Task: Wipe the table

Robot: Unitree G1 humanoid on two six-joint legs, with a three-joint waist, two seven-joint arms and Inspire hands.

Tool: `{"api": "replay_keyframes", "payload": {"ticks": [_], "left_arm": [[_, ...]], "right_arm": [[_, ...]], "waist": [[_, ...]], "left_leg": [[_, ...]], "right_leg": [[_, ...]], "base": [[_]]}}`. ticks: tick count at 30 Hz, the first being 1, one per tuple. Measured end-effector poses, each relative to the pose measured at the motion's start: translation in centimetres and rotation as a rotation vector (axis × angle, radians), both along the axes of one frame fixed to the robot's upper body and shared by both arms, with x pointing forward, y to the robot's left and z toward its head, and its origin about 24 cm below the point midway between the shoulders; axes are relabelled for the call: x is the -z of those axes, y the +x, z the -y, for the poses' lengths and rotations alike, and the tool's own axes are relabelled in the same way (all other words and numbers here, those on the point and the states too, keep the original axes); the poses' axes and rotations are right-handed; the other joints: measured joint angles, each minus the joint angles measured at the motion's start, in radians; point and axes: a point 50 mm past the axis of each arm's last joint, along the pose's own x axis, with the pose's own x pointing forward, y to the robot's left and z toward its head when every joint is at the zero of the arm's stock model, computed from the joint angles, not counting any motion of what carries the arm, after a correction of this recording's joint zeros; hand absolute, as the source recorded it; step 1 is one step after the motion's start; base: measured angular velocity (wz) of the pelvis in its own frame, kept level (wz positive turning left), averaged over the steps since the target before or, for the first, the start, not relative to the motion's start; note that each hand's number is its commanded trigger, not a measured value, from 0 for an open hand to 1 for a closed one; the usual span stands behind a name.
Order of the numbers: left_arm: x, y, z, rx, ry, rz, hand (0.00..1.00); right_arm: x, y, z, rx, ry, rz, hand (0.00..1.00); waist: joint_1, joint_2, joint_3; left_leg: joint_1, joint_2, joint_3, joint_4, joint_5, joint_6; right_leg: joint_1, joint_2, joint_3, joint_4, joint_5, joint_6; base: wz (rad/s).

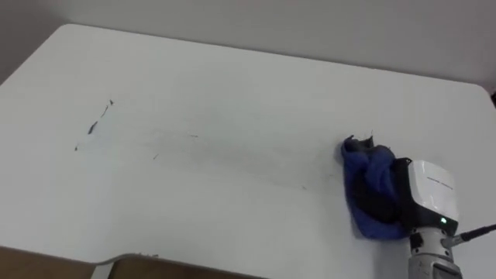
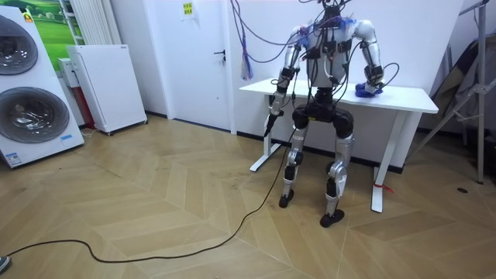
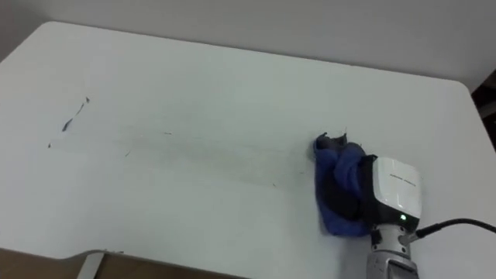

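The robot is standing at the near edge of a white surface with its back to the room camera, and the room view is showing its legs apart on the wooden floor.

Its right hand is resting on the right part of the surface, pressing down on a crumpled blue cloth. The cloth is bunching up around the front of the hand and is hiding the fingers, so I cannot tell whether they are clenched on it or lying flat. A small dark tip is poking out at the cloth's far edge; what it is cannot be made out.

Short dark marks are sitting on the left part of the surface, well apart from the cloth. A faint grey streak is running between the marks and the cloth.

In the room view the left hand is hanging down beside the surface's end at the room view's left, touching nothing; the state of its fingers cannot be told. Along the wall at the room view's left, 2 stacked washing machines and a low white cabinet are standing
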Motion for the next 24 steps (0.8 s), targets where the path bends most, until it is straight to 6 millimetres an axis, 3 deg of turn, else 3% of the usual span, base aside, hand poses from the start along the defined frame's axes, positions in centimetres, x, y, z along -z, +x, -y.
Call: {"api": "replay_keyframes", "payload": {"ticks": [13, 24], "left_arm": [[0.1, 0.1, 0.4, 0.017, -0.01, -0.004, 0.0], [-0.1, 1.7, 0.4, 0.011, -0.01, 0.062, 0.0]], "right_arm": [[0.2, -0.1, -0.4, -0.036, 0.019, -0.025, 0.0], [-0.5, 0.5, -1.3, -0.068, 0.052, -0.001, 0.0]], "waist": [[-0.027, -0.005, -0.0016], [-0.038, -0.004, -0.0035]], "left_leg": [[0.035, -0.002, 0.001, -0.017, 0.001, 0.0], [0.052, -0.002, 0.001, -0.022, 0.001, 0.0]], "right_leg": [[0.016, 0.002, 0.015, 0.0, 0.0, 0.0], [0.022, 0.005, 0.039, 0.001, 0.0, 0.0]], "base": [[-0.03], [-0.04]]}}
